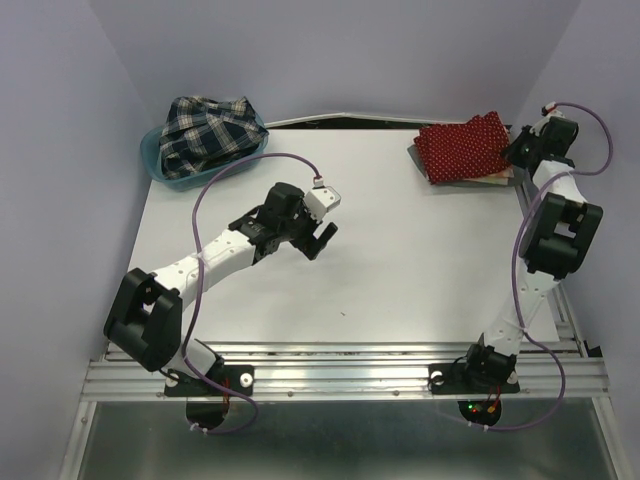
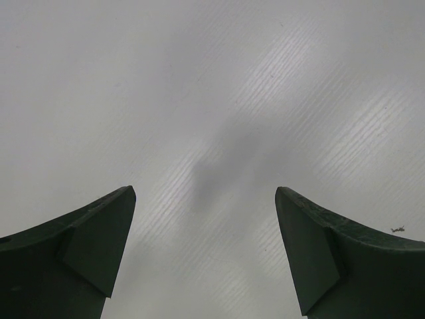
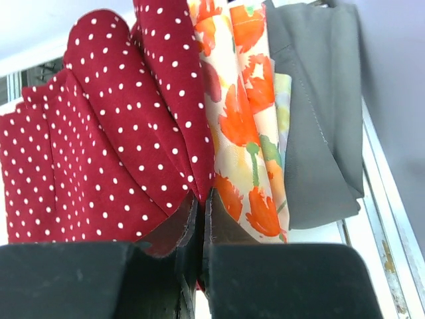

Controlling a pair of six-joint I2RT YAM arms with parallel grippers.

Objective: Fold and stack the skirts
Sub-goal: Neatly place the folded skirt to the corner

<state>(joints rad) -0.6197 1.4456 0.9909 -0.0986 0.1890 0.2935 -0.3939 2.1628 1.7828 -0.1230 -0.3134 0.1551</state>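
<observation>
White desk (image 1: pixel 400 260) between pale lavender walls: in the overhead view, a teal bin (image 1: pixel 155 168) at upper left holds the plaid skirt (image 1: pixel 205 130), and the red dotted skirt (image 1: pixel 462 145) lies at upper right. The right wrist view best reveals the floral skirt (image 3: pixel 246 119) and a grey cloth (image 3: pixel 319 113) beside it. Right jaws pinch the red dotted skirt's edge; left jaws stand spread over bare desk at centre.

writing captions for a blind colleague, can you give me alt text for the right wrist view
The right hand, its dark fingers shut, appears to pinch the edge of a dark red skirt with white dots. Just right of it in the picture are an orange-and-cream floral skirt and a grey cloth.
</observation>
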